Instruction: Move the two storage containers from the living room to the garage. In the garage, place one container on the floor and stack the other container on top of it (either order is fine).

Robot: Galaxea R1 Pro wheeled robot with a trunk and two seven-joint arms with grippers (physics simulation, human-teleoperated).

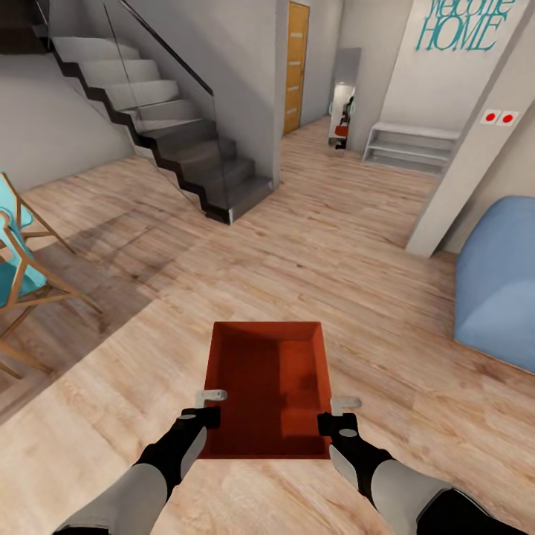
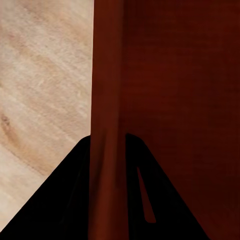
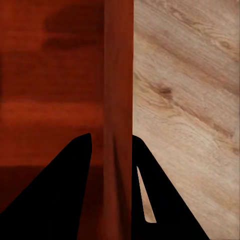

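We hold one red-orange container (image 1: 269, 386) in front of us, close to our body and above the wood floor (image 1: 357, 260). Our left gripper (image 1: 210, 408) pinches the left wall, one finger (image 2: 50, 210) outside and one inside. Our right gripper (image 1: 336, 414) pinches the right wall (image 3: 118, 100) the same way. Both are closed tight on the thin walls.

We think we are carrying it out of the living room. Each grip is only a small pinch near the back end. If we turn fast or bump something, the front may tip down, or a wall may slip out.

A little farther, a chair (image 1: 18, 275) stands on our left and a blue sofa (image 1: 498, 282) on our right. Past them are the stairs (image 1: 178, 141) and a white pillar (image 1: 461, 163). We could knock the container on them if we steer too close. Far down the hall is an orange-brown door (image 1: 296, 67).
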